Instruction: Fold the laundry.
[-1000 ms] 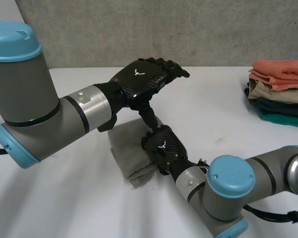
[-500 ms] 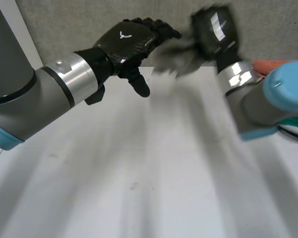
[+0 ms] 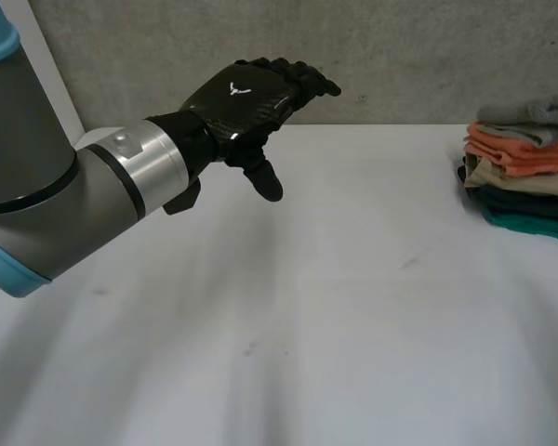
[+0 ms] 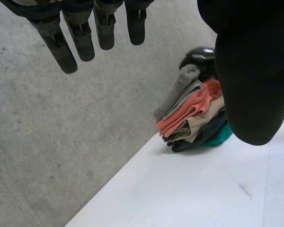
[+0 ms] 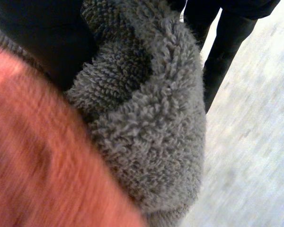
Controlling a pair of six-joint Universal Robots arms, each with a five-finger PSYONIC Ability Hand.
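Head view, A logging: left robot hand (image 3: 246, 98) raised in the upper left of the frame, above the bare worktop (image 3: 335, 307). Fingers loosely extended, thumb hanging down, nothing in it. At the right edge of the frame, the stack (image 3: 525, 181) of folded laundry, with the grey towel (image 3: 530, 111) on top.

B: Right wrist view agrees on the towel. It lies on the orange cloth (image 5: 38, 165). The right robot hand (image 5: 225, 42) has it between thumb and fingers: thumb pressed into the pile on one side, fingers straight down the other. A pinch, by the look of it.

A: So this is the placing step, nearly done. Release not yet made.

B: Probably. Main risk: if the hand lifts before the pinch opens fully, the terry loops could catch. That would drag the towel off the stack or pull its fold open.

A: Left wrist view shows one end of the towel about even with the side of the stack. A nudge from the fingers on the way out might tip it, perhaps the orange layer with it.

B: Then a refold would be needed.
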